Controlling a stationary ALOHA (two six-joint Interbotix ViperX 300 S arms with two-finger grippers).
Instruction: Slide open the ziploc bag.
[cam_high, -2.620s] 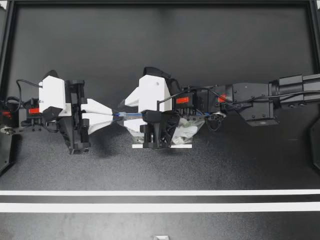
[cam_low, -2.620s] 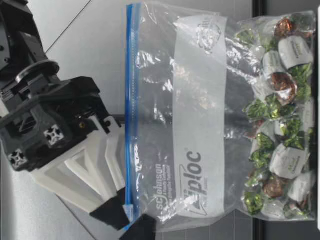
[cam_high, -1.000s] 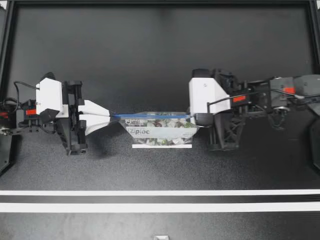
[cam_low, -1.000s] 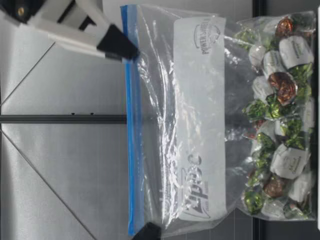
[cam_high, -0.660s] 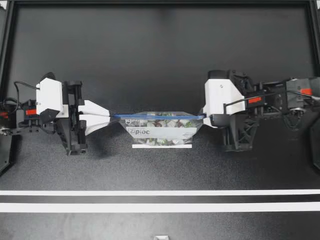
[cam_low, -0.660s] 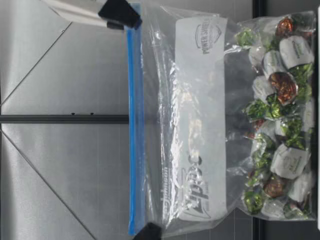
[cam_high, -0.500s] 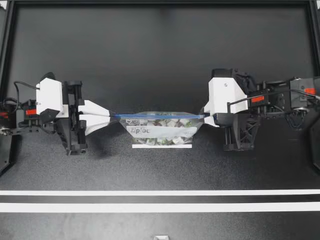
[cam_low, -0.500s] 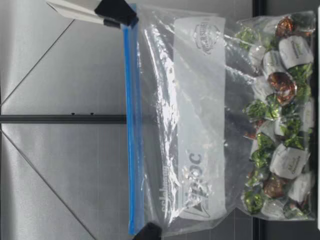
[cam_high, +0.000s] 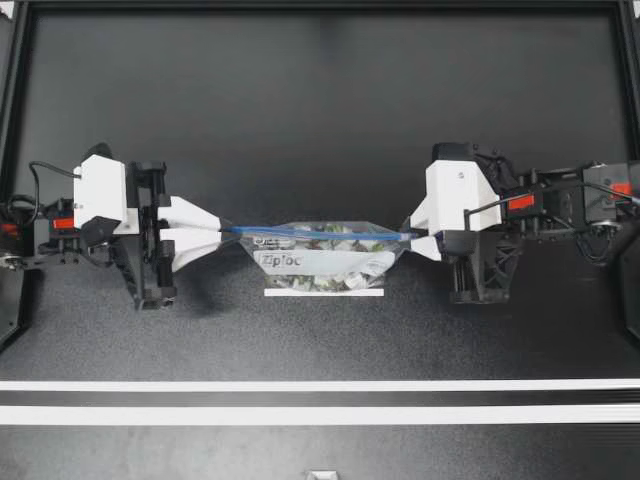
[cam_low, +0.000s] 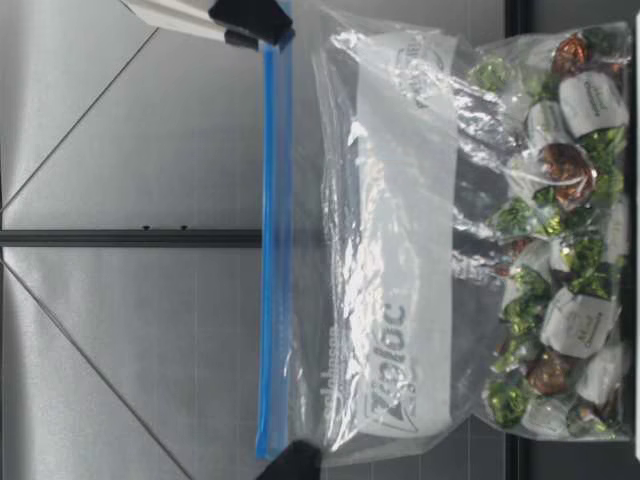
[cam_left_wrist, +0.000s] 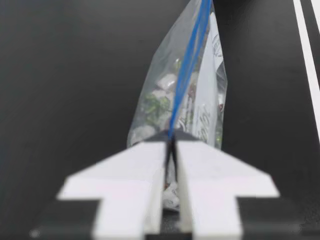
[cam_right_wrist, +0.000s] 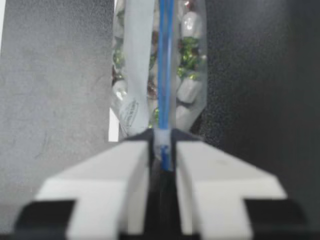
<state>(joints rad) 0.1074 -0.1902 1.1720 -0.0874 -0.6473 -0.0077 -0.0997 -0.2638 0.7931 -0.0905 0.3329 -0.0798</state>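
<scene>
A clear ziploc bag (cam_high: 320, 262) of wrapped candies (cam_low: 560, 250) stands on the black table, its blue zip (cam_high: 320, 234) stretched straight along the top. My left gripper (cam_high: 222, 232) is shut on the bag's left top corner; in the left wrist view the zip (cam_left_wrist: 187, 70) runs in between the fingers (cam_left_wrist: 140, 165). My right gripper (cam_high: 410, 238) is at the zip's right end. Its fingers (cam_right_wrist: 125, 160) stand slightly apart with the pale slider (cam_right_wrist: 163, 145) between them. In the low view a black fingertip (cam_low: 250, 20) sits at one top corner and another fingertip (cam_low: 295, 462) at the opposite one.
A short white strip (cam_high: 323, 292) lies on the table just in front of the bag. Two long white lines (cam_high: 320, 385) cross the table nearer the front. A black frame (cam_high: 320, 5) rims the back and sides.
My right gripper has slid farther right along the zip to the bag's end, and its fingers have closed somewhat. The zip has sunk slightly. The left arm has stayed put.
</scene>
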